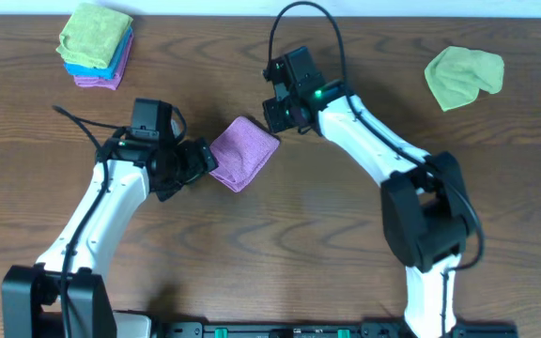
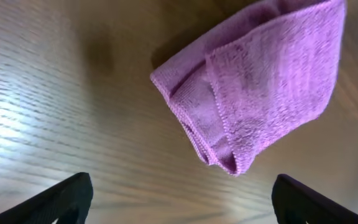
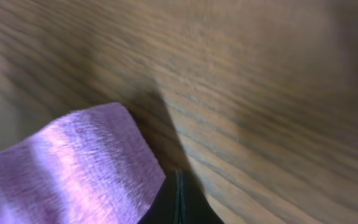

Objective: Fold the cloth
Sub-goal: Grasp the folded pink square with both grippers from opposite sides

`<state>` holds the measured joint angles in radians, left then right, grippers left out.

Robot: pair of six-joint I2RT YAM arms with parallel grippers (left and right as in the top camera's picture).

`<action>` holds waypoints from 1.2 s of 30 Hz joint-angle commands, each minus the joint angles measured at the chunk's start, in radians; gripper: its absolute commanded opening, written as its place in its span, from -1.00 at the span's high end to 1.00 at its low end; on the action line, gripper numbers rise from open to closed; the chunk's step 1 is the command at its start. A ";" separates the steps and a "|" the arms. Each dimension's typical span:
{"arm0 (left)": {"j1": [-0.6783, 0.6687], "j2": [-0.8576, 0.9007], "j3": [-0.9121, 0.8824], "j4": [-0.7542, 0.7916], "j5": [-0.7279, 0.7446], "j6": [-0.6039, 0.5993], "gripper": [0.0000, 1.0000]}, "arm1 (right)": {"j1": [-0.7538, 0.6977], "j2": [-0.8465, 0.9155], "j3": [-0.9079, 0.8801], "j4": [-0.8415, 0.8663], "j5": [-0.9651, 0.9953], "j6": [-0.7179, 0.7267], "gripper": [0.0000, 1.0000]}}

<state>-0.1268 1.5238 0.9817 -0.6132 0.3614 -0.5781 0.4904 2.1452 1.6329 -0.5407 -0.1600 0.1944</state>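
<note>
Lying folded on the wooden table [image 1: 327, 235], one purple cloth [image 1: 244, 152] sits between two grippers. The left gripper [image 1: 207, 161] gapes wide just beside it. The right gripper [image 1: 275, 117] is pinched closed at its corner (whether on fabric, I cannot tell). Three stacked cloths [image 1: 97, 45] sit far left and one green cloth [image 1: 463, 77] far right.

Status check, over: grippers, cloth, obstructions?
Left gripper open, facing purple cloth. Right gripper shut beside its corner. Cloth folded, on table. Nothing obstructing.
</note>
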 commanded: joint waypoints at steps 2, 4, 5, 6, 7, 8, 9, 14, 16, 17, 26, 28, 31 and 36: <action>0.002 0.010 -0.077 0.090 0.058 -0.057 -0.96 | 0.011 0.034 0.000 0.027 -0.049 0.038 0.97; 0.002 0.010 -0.113 0.137 0.064 -0.092 -0.93 | 0.013 0.043 0.000 0.034 -0.051 0.038 0.97; 0.002 0.010 -0.132 0.166 0.077 -0.104 -0.93 | 0.013 0.047 0.000 0.036 -0.050 0.038 0.97; 0.002 0.010 -0.153 0.198 0.086 -0.114 -0.92 | 0.013 0.050 0.000 0.036 -0.050 0.038 0.97; 0.002 0.010 -0.166 0.215 0.089 -0.124 -0.91 | 0.012 0.053 0.000 0.036 -0.050 0.037 0.97; 0.002 0.010 -0.180 0.232 0.093 -0.132 -0.91 | 0.012 0.055 0.000 0.037 -0.050 0.037 0.97; 0.002 0.010 -0.195 0.254 0.098 -0.134 -0.91 | 0.012 0.059 0.000 0.040 -0.048 0.037 0.98; 0.002 0.010 -0.227 0.330 0.115 -0.144 -0.91 | 0.013 0.074 0.000 0.048 -0.047 0.038 0.97; 0.002 0.010 -0.227 0.348 0.115 -0.145 -0.91 | 0.014 0.082 0.000 0.046 -0.051 0.043 0.97; 0.002 0.010 -0.227 0.355 0.115 -0.150 -0.91 | 0.015 0.090 0.000 0.047 -0.051 0.048 0.97; 0.002 0.034 -0.227 0.372 0.115 -0.157 -0.91 | 0.029 0.138 0.000 0.039 -0.080 0.082 0.97; 0.002 0.054 -0.227 0.386 0.129 -0.163 -0.91 | 0.037 0.138 0.000 0.039 -0.082 0.083 0.98; 0.002 0.088 -0.227 0.405 0.150 -0.171 -0.91 | 0.053 0.138 0.000 0.027 -0.085 0.083 0.97; 0.002 0.124 -0.227 0.439 0.164 -0.188 -0.91 | 0.089 0.138 0.000 -0.017 -0.092 0.082 0.98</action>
<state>-0.1268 1.6306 0.7616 -0.1818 0.5087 -0.7414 0.5472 2.2654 1.6375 -0.5327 -0.2367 0.2604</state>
